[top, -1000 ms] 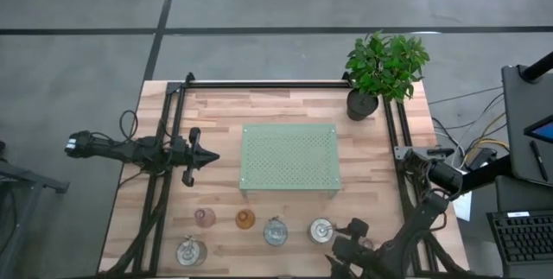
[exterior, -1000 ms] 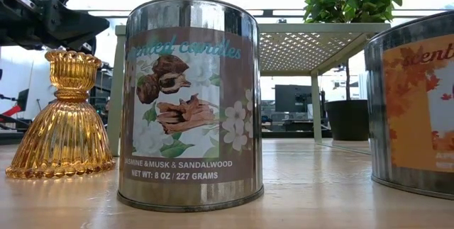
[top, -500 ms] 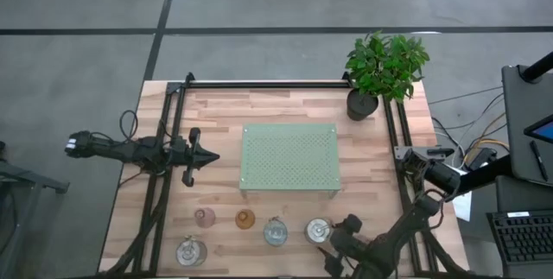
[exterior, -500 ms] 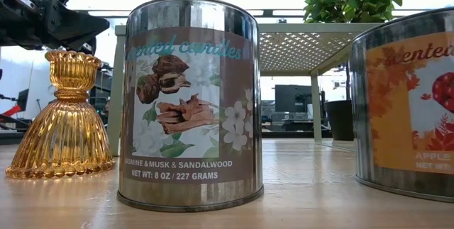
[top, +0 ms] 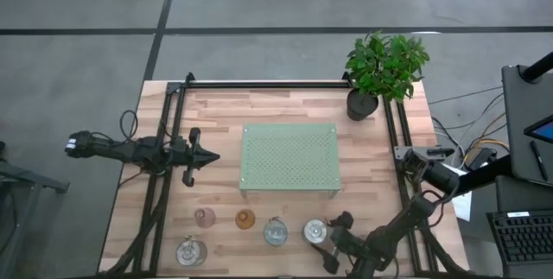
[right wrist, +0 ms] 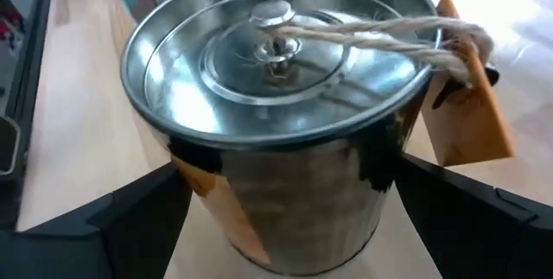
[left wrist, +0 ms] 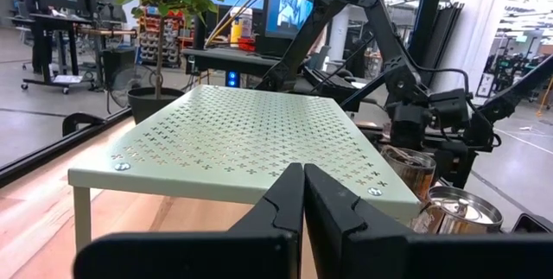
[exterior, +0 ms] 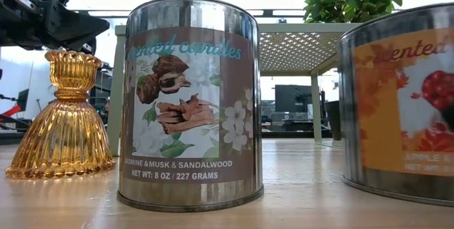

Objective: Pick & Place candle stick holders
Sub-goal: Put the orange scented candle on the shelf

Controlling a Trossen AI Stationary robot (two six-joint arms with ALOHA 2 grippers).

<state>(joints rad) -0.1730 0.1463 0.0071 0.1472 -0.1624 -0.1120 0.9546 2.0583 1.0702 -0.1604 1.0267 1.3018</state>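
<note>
Straddling a silvery candle tin [right wrist: 276, 123], the right hand [top: 333, 243] gapes wide, nothing lifted; green tray [top: 289, 160] bare; left hand [top: 207, 156] pinched closed, idle.

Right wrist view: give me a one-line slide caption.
Open right gripper straddling a lidded silver candle tin with a twine-tied tag, on the wooden table.

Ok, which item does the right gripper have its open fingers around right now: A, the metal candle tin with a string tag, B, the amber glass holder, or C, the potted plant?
A: the right wrist view shows the right gripper with fingers spread on either side of the metal candle tin, not closed on it.
</note>
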